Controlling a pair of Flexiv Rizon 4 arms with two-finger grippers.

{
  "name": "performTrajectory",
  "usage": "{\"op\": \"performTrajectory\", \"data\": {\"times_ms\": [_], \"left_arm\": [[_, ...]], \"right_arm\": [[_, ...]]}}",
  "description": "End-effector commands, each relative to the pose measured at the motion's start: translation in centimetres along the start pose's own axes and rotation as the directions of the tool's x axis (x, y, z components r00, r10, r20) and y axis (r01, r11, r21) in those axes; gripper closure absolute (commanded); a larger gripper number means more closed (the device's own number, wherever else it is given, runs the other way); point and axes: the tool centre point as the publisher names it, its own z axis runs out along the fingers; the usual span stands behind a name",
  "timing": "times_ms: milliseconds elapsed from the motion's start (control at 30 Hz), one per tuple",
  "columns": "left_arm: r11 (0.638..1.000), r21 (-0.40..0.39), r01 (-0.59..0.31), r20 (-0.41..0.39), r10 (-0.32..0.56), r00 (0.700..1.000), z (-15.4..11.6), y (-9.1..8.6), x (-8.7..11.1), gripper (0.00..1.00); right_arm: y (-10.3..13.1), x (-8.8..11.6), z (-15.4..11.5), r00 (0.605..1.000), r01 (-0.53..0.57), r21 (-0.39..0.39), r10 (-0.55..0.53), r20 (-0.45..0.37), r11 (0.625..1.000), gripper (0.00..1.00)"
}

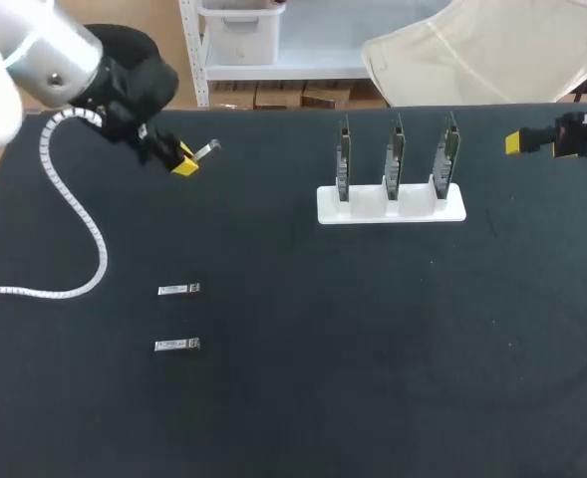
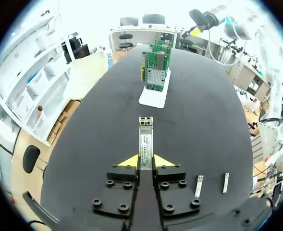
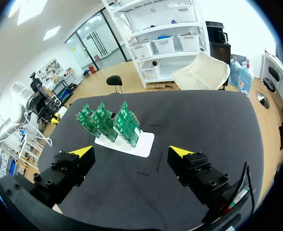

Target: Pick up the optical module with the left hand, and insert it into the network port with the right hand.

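Left gripper (image 2: 146, 161) clenched on module (image 2: 145, 138) by its tail, well apart from cards (image 1: 394, 159). Right gripper (image 3: 131, 151) released, empty, beyond cards' other side. Risk: twist or drop at handover from shallow pinch.

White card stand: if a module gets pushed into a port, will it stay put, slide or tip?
Probably slides: the white stand rests on the black table with no clamp visible. Could tip too: its three cards stand tall and upright over a low, narrow base. The cards look stiff.

Left pincer (image 2: 146, 161) clamped, right pincer (image 3: 131, 152) spread wide.
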Motion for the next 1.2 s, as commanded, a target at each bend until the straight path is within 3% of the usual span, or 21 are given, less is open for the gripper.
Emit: {"op": "performTrajectory", "data": {"times_ms": [33, 433, 533, 767, 900, 1200], "left_arm": [[1.0, -0.009, -0.002, 0.071, 0.003, 0.997, -0.1, -0.5, 0.4, 1.0], [1.0, -0.009, -0.002, 0.071, 0.003, 0.997, -0.1, -0.5, 0.4, 1.0], [1.0, -0.002, -0.029, 0.119, 0.029, 0.992, 0.4, -0.4, -1.3, 1.0], [0.99, 0.019, -0.14, 0.27, 0.129, 0.954, 1.5, 0.2, -7.7, 1.0], [0.979, 0.028, -0.2, 0.291, 0.183, 0.939, 1.8, -0.2, -10.6, 1.0], [0.977, 0.051, -0.209, 0.421, 0.169, 0.891, 1.6, -1.3, -13.3, 1.0]], "right_arm": [[0.1, 0.0, 0.0, 1.0, -0.001, 0.005, 0.001, 0.001, 1.0, 0.0], [0.1, 0.0, 0.0, 1.0, -0.001, 0.005, 0.001, 0.001, 1.0, 0.0], [0.1, 0.0, 0.0, 1.0, -0.001, 0.005, 0.001, 0.001, 1.0, 0.0], [0.1, 0.0, 0.0, 1.0, -0.001, 0.005, 0.001, 0.001, 1.0, 0.0], [0.1, 0.0, 0.0, 1.0, -0.001, 0.005, 0.001, 0.001, 1.0, 0.0], [0.1, 0.0, 0.0, 1.0, -0.001, 0.005, 0.001, 0.001, 1.0, 0.0]]}}
